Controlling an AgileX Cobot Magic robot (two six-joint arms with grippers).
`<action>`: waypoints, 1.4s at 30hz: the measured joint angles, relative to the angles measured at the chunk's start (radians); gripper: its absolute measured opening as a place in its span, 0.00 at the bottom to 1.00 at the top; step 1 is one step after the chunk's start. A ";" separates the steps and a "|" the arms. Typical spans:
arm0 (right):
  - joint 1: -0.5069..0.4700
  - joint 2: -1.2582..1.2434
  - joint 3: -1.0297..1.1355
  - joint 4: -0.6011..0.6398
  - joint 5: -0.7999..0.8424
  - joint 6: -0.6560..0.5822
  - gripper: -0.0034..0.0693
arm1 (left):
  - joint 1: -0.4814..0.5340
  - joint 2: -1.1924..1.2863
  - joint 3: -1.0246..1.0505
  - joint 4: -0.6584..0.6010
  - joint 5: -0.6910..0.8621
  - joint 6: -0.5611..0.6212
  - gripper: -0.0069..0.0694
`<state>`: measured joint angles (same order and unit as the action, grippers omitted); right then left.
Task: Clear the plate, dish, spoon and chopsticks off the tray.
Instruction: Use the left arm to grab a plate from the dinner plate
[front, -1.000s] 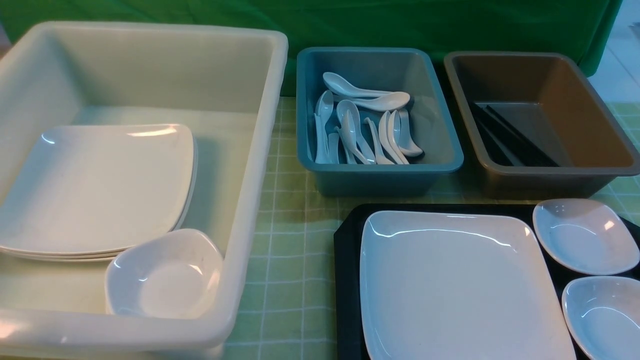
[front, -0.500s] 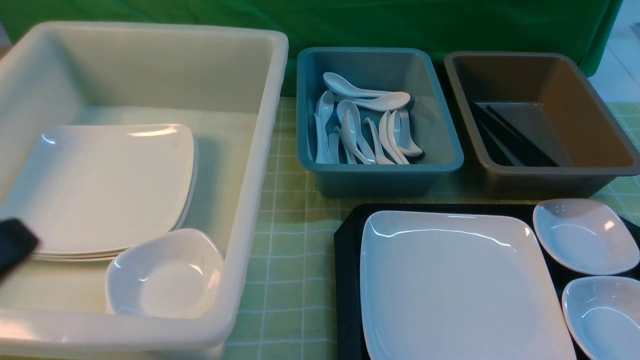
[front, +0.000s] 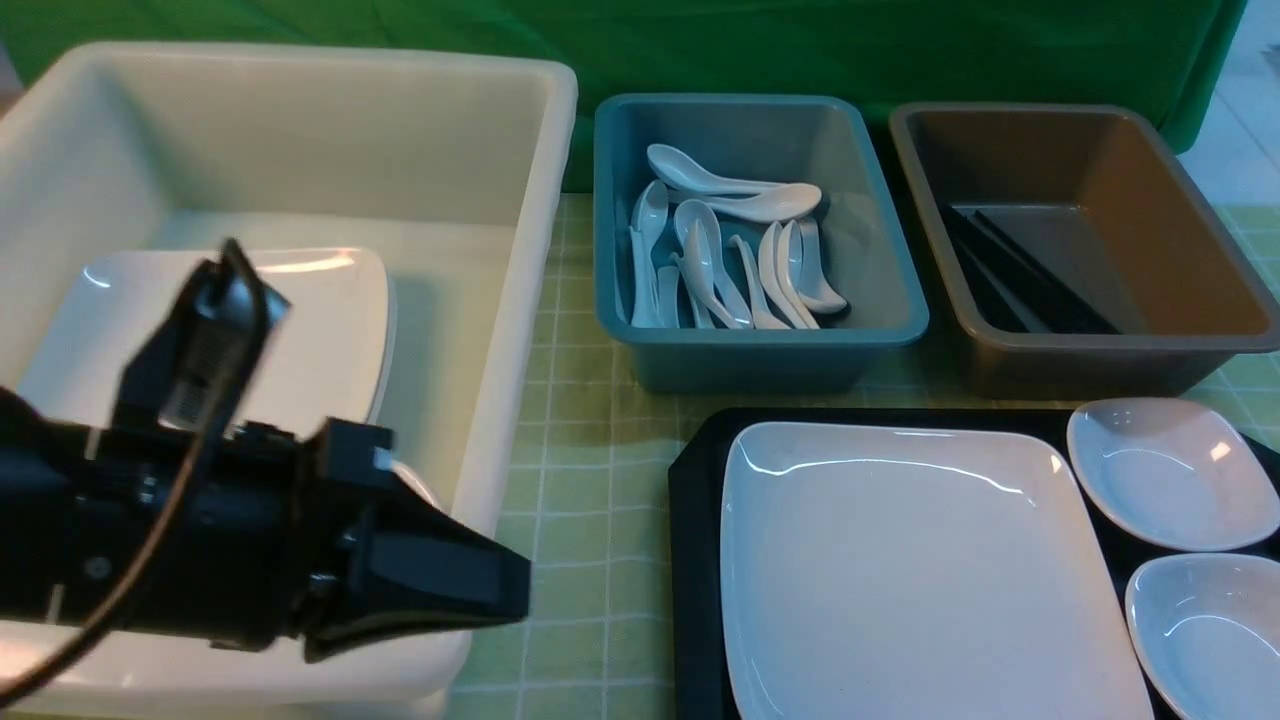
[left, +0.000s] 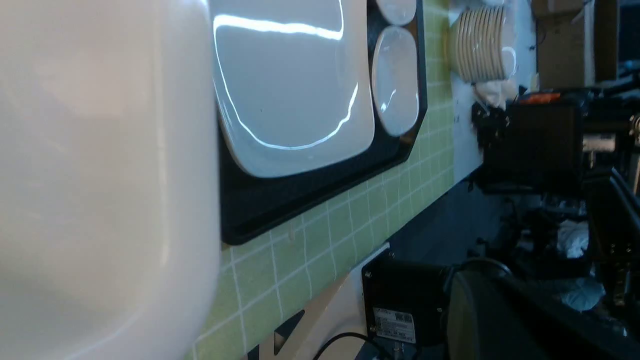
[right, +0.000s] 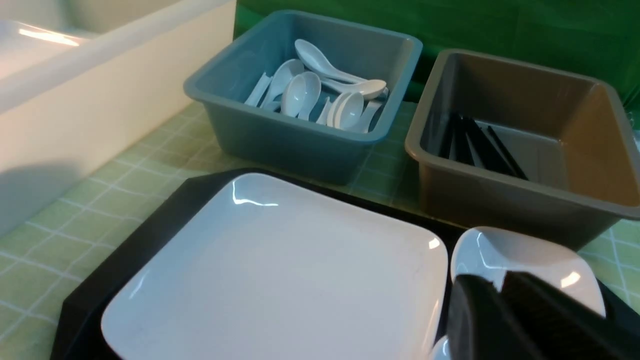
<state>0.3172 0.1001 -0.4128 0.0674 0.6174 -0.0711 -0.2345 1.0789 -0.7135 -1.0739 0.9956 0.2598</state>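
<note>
The large white plate (front: 920, 570) lies on the black tray (front: 695, 560), with two small white dishes (front: 1165, 470) (front: 1210, 630) beside it on the right. No spoon or chopsticks show on the tray. White spoons (front: 730, 260) lie in the blue bin and black chopsticks (front: 1020, 275) in the brown bin. My left gripper (front: 515, 590) is shut and empty, pointing right over the white tub's near corner. My right gripper (right: 500, 282) hovers in front of the tray. Its fingers are close together with only a notch at the tips, and nothing is held.
The white tub (front: 520, 300) on the left holds stacked plates (front: 320, 330); my left arm hides its near part. The blue bin (front: 760, 350) and brown bin (front: 1100, 360) stand behind the tray. A pile of beige plates (left: 480, 45) stands near the table's edge.
My left arm has swung into the front view from the lower left and now covers the tub's near corner and the dish there. The tableware has not moved.
</note>
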 joint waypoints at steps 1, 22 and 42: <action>0.000 0.000 0.000 0.000 -0.002 0.000 0.14 | -0.052 0.003 0.000 0.012 -0.046 -0.021 0.09; 0.000 0.001 0.000 0.000 -0.031 0.000 0.19 | -0.566 0.312 -0.023 0.290 -0.494 -0.530 0.49; 0.000 0.001 0.000 0.000 -0.033 0.000 0.22 | -0.710 0.578 -0.292 0.610 -0.469 -0.870 0.50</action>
<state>0.3172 0.1011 -0.4128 0.0674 0.5846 -0.0711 -0.9441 1.6565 -1.0053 -0.4639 0.5267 -0.6100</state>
